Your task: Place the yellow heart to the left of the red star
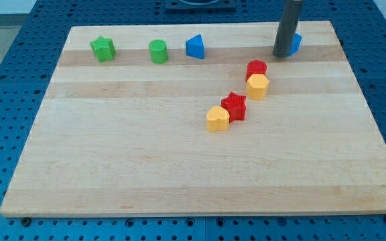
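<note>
On the wooden board (179,174), my tip (282,55) rests near the view's top right, just beside a blue block (295,43) and well apart from the yellow heart (217,118); the arm ends in a plain rod with no claw to spread or close. The heart, a small glossy yellow piece, sits touching the red star (234,106) at its lower left. A careless approach risks knocking the yellow hexagon (257,86) and red block (256,68) between, or shoving the star itself.
</note>
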`<control>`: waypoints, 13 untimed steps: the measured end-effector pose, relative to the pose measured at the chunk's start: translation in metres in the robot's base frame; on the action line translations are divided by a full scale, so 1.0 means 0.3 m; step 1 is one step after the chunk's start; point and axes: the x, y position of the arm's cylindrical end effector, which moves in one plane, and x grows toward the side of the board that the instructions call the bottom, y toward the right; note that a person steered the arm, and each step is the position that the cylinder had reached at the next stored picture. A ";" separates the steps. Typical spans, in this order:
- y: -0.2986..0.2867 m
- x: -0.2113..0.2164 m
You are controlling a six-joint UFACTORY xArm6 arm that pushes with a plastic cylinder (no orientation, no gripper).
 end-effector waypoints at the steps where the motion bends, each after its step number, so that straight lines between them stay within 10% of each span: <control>1: 0.000 0.000; 6: -0.145 -0.001; 10: -0.031 0.517; 13: -0.427 0.669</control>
